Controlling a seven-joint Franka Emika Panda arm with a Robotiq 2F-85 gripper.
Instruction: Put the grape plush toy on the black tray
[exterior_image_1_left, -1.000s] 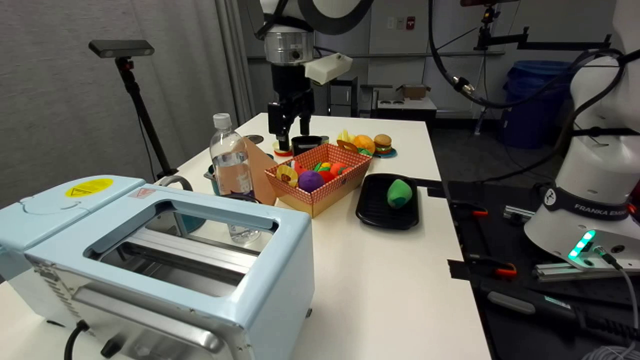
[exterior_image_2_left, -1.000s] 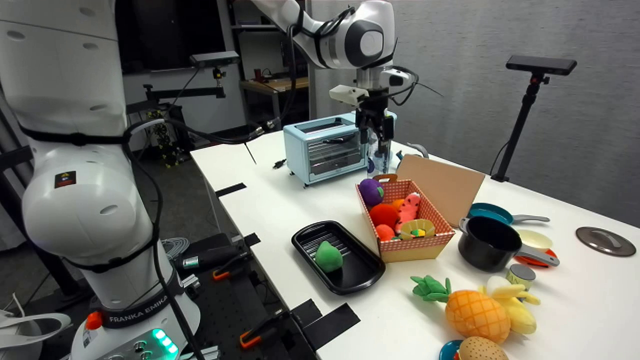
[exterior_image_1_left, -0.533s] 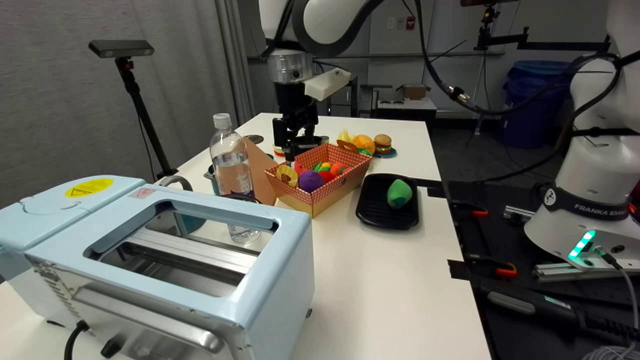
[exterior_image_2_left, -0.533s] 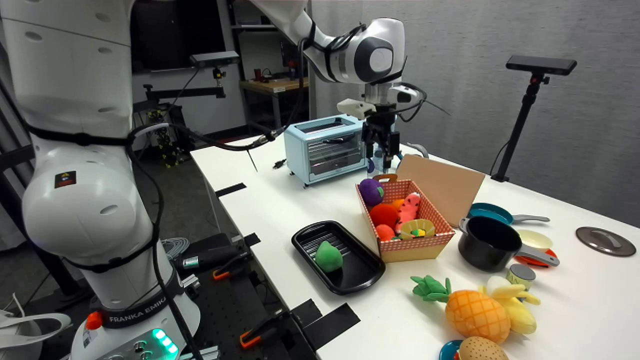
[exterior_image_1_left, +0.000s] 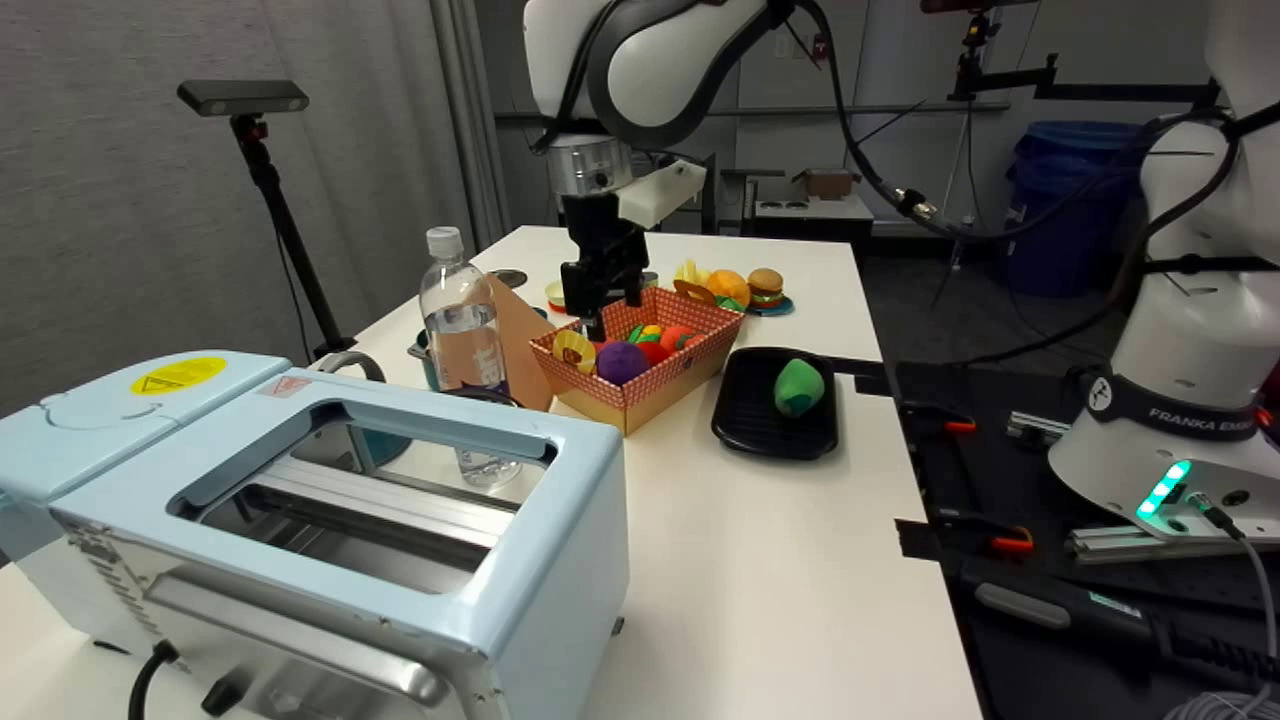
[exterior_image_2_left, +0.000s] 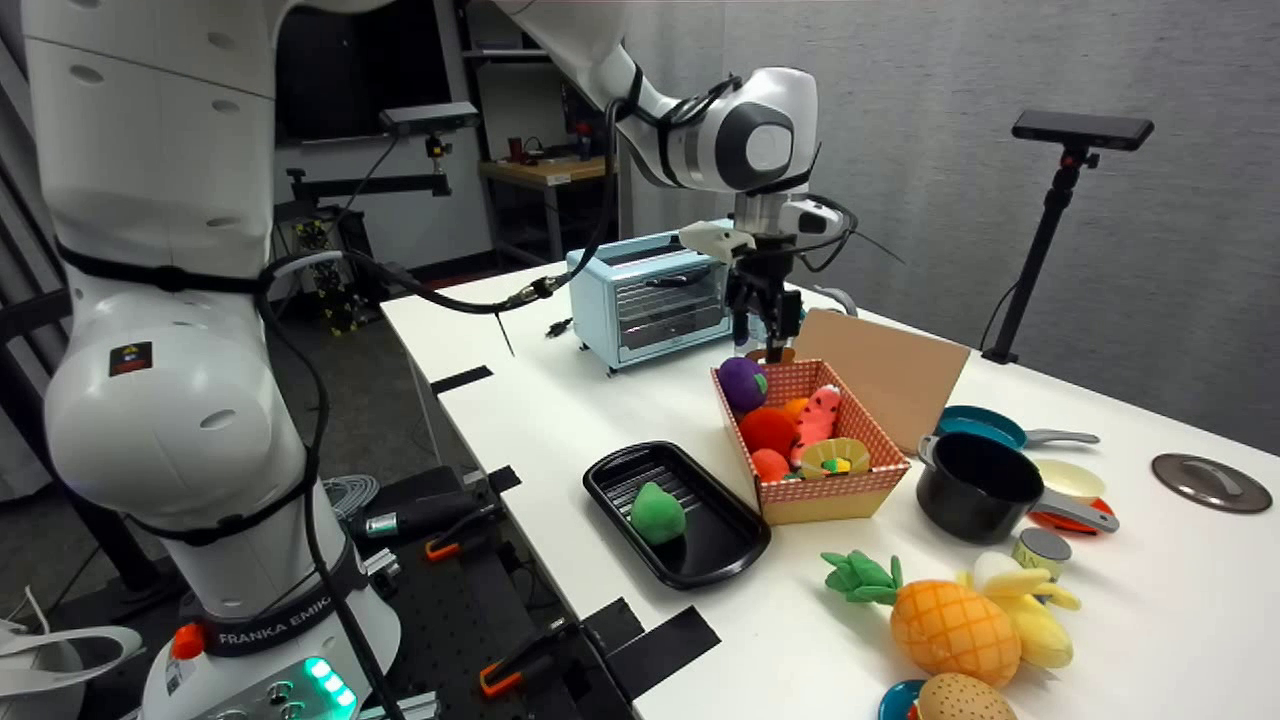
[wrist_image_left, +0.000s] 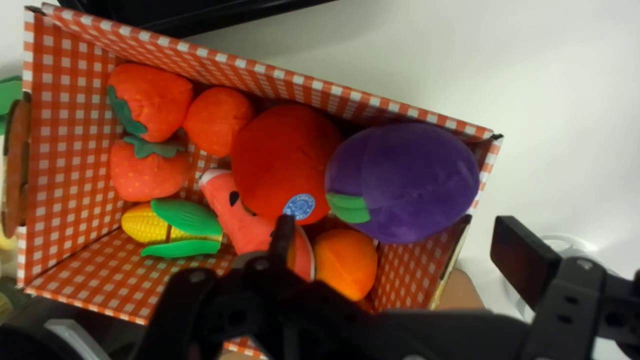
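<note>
The grape plush toy (wrist_image_left: 407, 182) is a rounded dark purple toy with a green leaf patch. It lies in a corner of the red-checked basket; it also shows in both exterior views (exterior_image_1_left: 621, 364) (exterior_image_2_left: 742, 384). The black tray (exterior_image_1_left: 765, 438) stands beside the basket in both exterior views (exterior_image_2_left: 712, 545), with a green plush toy (exterior_image_2_left: 658, 514) on it. The tray's edge shows at the top of the wrist view (wrist_image_left: 210, 21). My gripper (wrist_image_left: 395, 237) is open and empty, above the basket's end near the purple toy; it shows in both exterior views (exterior_image_1_left: 612, 312) (exterior_image_2_left: 758, 342).
The checked basket (exterior_image_2_left: 830, 505) also holds several red and orange plush toys. A tan board (exterior_image_2_left: 880, 375), a water bottle (exterior_image_1_left: 468, 330) and a blue toaster oven (exterior_image_1_left: 560, 540) stand near it. A black pot (exterior_image_2_left: 980, 490) and a pineapple toy (exterior_image_2_left: 955, 630) lie beyond.
My gripper has come down toward the basket and shifted slightly sideways over its end. It stays open. The toys, basket and tray have not moved.
</note>
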